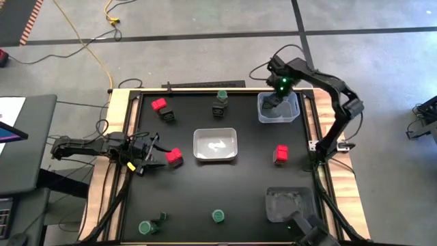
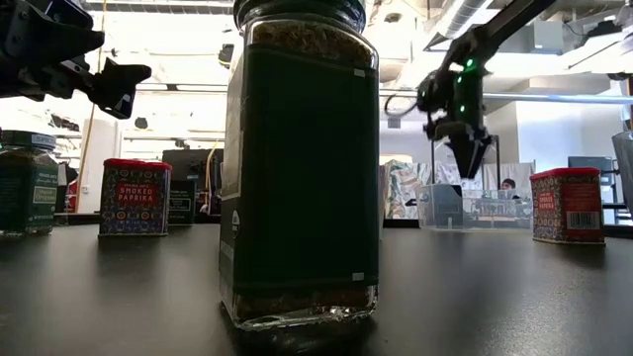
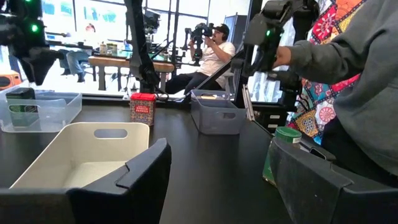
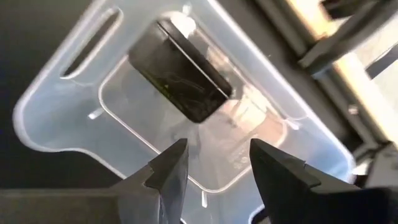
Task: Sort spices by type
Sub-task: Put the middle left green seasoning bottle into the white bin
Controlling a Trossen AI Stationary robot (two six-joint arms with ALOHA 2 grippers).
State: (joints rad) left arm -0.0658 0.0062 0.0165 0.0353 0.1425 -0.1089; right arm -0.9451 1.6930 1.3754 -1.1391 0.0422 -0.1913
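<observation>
The right gripper (image 4: pixel 214 165) hangs over the clear plastic bin (image 1: pixel 278 108) at the far right corner of the black worktop (image 1: pixel 225 184), its two dark fingers parted with nothing between them; just below it a dark squarish tin (image 4: pixel 180 78) lies on the floor of that bin. The left gripper (image 1: pixel 156 158) is held raised over the left side of the worktop, its fingers spread and holding nothing, with a red rectangular spice box (image 1: pixel 174 158) just beside their tips. Between the two arms, in the middle of the worktop, stands a white rectangular tray (image 1: pixel 216 145), and to its right a second red box (image 1: pixel 280 154) stands alone. Along the far edge are a third red box (image 1: pixel 159 104) with a dark tin (image 1: pixel 167 115) close beside it, and a green-lidded dark jar (image 1: pixel 220 102) farther right. At the near edge are a round green-lidded jar (image 1: pixel 146 227) with a dark tin (image 1: pixel 164 217) next to it, another green-lidded jar (image 1: pixel 218 216) near the middle, and a grey plastic tray (image 1: pixel 290 203) toward the right corner. In the left wrist view a person in a grey sleeve (image 3: pixel 348 56) stands beside the worktop.
</observation>
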